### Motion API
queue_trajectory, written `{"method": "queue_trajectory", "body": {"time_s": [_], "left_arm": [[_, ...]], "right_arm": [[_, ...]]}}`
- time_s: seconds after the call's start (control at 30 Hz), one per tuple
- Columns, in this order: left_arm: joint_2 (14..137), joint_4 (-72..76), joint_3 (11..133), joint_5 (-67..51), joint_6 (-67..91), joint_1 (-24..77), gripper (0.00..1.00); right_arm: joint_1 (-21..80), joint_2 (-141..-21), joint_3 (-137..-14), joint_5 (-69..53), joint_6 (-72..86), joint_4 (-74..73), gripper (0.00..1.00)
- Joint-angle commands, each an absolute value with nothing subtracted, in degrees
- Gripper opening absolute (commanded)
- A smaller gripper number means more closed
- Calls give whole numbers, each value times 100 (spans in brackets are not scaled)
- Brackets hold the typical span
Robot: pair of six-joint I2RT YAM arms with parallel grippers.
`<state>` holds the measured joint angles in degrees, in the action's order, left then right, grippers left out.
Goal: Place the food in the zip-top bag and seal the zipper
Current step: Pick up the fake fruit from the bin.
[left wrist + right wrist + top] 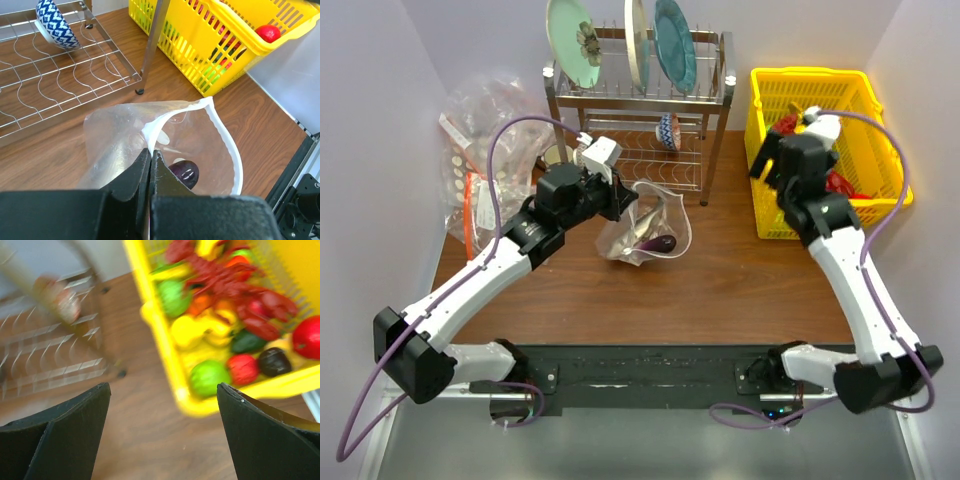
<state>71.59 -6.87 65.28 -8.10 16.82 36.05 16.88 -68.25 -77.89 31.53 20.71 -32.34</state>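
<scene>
The clear zip-top bag [642,228] stands on the table in front of the rack, its mouth held open. My left gripper [150,153] is shut on the left edge of that mouth, on the white zipper [229,146] strip. A purple food piece [184,173] lies inside the bag. More food [209,377], green, red, yellow and dark, fills the yellow basket [764,205] at the right. My right gripper [164,390] hangs open and empty over the basket's left rim and the bare wood beside it.
A metal dish rack [710,150] with plates stands at the back centre, a blue patterned bowl [55,25] on its lower shelf. A heap of clear bags with orange strips [475,150] lies at the back left. White walls close both sides.
</scene>
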Motion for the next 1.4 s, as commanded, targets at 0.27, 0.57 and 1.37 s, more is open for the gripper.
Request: {"method": "queue_trajectory", "body": {"time_s": [0.27,0.57,1.37], "left_arm": [[7067,-167,6478,-906,1468,3595,0],[7066,-132,6451,-967,1477,3595,0],[7119,-158,6460,-896,1433,3595,0]], "right_arm": [[-263,-8507,-9308,1434,3058,-3129,81],[-984,-9360,-9299,1099,3111,-3085,73],[-1292,-11373,-9237,-888,3647,-2584,74]]}}
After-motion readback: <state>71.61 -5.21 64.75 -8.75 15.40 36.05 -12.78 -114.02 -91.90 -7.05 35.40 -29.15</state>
